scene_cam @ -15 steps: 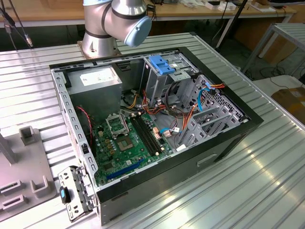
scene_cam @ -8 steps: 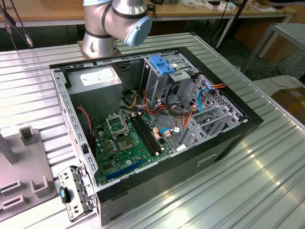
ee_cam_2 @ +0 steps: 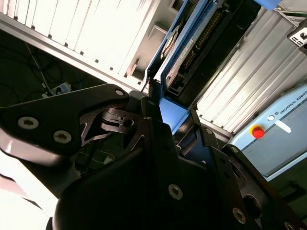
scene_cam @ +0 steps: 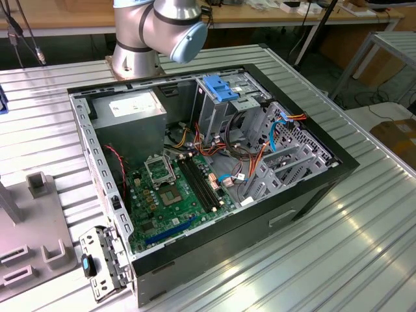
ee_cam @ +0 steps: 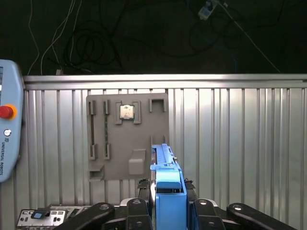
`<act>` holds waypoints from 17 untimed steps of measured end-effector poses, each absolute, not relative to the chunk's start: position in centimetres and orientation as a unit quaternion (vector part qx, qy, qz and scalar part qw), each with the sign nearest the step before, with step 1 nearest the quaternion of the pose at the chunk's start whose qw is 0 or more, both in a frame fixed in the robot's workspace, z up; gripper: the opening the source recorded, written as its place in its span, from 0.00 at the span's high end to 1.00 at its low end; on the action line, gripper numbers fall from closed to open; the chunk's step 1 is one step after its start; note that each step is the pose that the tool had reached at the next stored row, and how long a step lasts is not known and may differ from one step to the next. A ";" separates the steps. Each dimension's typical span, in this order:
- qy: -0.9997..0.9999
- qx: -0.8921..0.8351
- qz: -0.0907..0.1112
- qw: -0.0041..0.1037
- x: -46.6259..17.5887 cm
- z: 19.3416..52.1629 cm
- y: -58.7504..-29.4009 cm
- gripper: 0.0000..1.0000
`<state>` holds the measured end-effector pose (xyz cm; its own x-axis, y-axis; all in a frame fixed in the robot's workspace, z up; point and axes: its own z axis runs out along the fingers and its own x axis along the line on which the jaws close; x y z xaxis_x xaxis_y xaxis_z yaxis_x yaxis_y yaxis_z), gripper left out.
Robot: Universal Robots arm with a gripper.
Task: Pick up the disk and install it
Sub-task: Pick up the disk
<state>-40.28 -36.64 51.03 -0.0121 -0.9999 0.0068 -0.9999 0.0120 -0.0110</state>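
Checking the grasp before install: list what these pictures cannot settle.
- The disk, first wrist view: seen edge-on; held end hidden between the jaws of the gripper.
- The disk, second wrist view: far end cut by the picture's edge, near end behind the gripper.
- Arm, exterior view: cut off by the top edge.
- Drive cage interior, exterior view: hidden by its walls and blue latch.

The computer case lies on the table; the arm's base stands behind it. The disk sits in the gripper.
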 end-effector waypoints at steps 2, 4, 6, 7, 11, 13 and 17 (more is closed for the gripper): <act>0.711 -0.703 -0.006 0.001 -39.8 51.0 -36.6 0.63; 0.711 -0.703 -0.006 0.001 -39.3 51.0 -36.6 0.63; 0.711 -0.703 -0.006 0.001 -39.0 51.0 -36.6 0.63; 0.711 -0.703 -0.006 0.001 -38.7 51.0 -36.6 0.63; 0.711 -0.703 -0.006 0.001 -37.5 51.0 -36.6 0.63; 0.711 -0.703 -0.006 0.001 -37.0 51.0 -36.6 0.63; 0.711 -0.703 -0.006 0.001 -36.2 51.0 -36.6 0.63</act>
